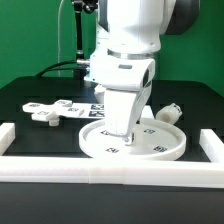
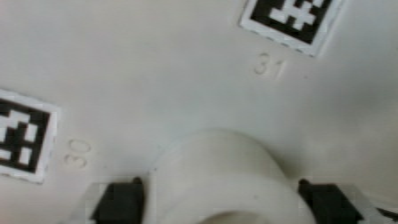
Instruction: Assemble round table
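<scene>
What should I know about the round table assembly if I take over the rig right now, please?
Gripper: down over the middle of the round disc, fingers either side of a rounded white piece; grip unclear.
Parts: cross-shaped foot lies loose at the exterior view's left; a small white piece lies beyond the disc at that view's right. Which of the two white pieces is the leg, I cannot tell.
Done: nothing clearly joined.
Left: leg into disc, then foot onto leg.
</scene>
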`<act>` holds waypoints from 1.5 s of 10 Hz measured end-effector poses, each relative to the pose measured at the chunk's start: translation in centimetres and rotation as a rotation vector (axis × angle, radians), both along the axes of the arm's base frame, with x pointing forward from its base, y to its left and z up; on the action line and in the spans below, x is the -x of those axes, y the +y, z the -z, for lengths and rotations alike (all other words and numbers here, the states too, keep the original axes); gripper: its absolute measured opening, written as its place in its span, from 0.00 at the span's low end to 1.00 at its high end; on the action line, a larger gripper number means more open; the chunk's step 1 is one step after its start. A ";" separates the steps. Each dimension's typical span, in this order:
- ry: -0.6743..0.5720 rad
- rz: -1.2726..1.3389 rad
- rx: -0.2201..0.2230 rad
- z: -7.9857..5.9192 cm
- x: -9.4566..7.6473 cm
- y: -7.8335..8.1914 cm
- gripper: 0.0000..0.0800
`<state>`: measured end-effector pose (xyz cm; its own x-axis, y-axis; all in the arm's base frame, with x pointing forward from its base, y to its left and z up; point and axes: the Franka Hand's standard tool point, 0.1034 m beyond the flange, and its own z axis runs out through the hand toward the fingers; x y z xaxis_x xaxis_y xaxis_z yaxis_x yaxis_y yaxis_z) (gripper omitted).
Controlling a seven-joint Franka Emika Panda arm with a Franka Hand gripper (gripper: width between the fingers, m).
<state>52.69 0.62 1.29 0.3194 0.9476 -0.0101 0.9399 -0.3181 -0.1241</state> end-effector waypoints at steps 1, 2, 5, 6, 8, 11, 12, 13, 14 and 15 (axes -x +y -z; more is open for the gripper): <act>-0.003 0.002 -0.001 0.0 -0.2 0.3 0.52; -0.013 -0.009 -0.008 0.1 -1.1 1.2 0.52; -0.028 -0.015 -0.017 0.1 -2.4 2.0 0.52; -0.029 -0.018 -0.020 0.1 -2.5 2.5 0.52; -0.032 -0.011 -0.019 0.0 -2.9 3.0 0.52; -0.026 -0.021 -0.015 0.0 -3.5 2.9 0.52; -0.026 -0.021 -0.015 0.0 -3.4 2.9 0.52; -0.028 -0.020 -0.015 -0.1 -3.5 2.8 0.72; -0.038 -0.017 -0.012 -0.7 -3.8 2.6 0.79; -0.044 0.000 -0.006 -1.6 -3.6 2.5 0.79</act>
